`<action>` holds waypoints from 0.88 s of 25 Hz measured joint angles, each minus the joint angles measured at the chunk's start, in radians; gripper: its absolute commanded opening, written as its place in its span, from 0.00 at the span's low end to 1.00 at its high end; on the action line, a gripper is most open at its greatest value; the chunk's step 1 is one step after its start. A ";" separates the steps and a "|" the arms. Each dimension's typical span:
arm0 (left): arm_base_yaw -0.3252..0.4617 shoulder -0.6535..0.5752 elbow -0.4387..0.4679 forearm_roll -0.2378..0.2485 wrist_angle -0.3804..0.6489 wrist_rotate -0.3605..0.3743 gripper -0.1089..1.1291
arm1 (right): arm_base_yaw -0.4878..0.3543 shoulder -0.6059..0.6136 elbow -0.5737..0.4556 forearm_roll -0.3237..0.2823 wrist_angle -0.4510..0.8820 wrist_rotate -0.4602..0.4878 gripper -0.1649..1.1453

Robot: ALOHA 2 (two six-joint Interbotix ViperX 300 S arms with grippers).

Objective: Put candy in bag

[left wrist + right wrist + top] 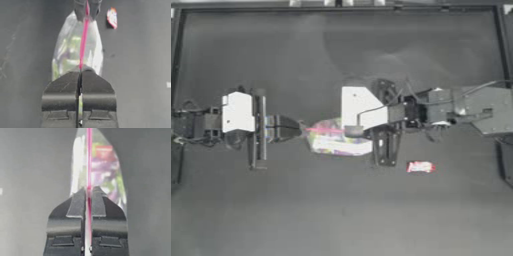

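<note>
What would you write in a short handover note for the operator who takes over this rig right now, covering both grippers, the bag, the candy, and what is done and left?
Left gripper: shut on the bag, pinching one end of its pink strip.
Right gripper: shut on the bag, pinching the strip partway along.
Bag: held between the two grippers near the middle of the table, mouth looks closed, the strip a single line.
Candy: lying loose on the table, apart from the bag on the right arm's side, untouched.
Done: bag gripped by both grippers.
Left: open the mouth, pick up the candy, drop it in.
</note>
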 measured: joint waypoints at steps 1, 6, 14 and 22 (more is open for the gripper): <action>0.000 -0.002 0.000 -0.002 0.000 0.000 0.10 | 0.000 -0.005 0.006 0.000 0.000 0.003 0.26; 0.000 0.000 0.003 0.000 0.000 0.000 0.10 | 0.000 -0.034 0.035 -0.003 0.000 0.020 0.26; 0.000 -0.003 0.014 0.000 -0.003 0.000 0.10 | 0.002 -0.086 0.098 -0.031 0.000 0.077 0.26; 0.000 -0.009 0.018 -0.002 -0.002 0.000 0.10 | 0.002 -0.153 0.163 -0.064 0.000 0.135 0.26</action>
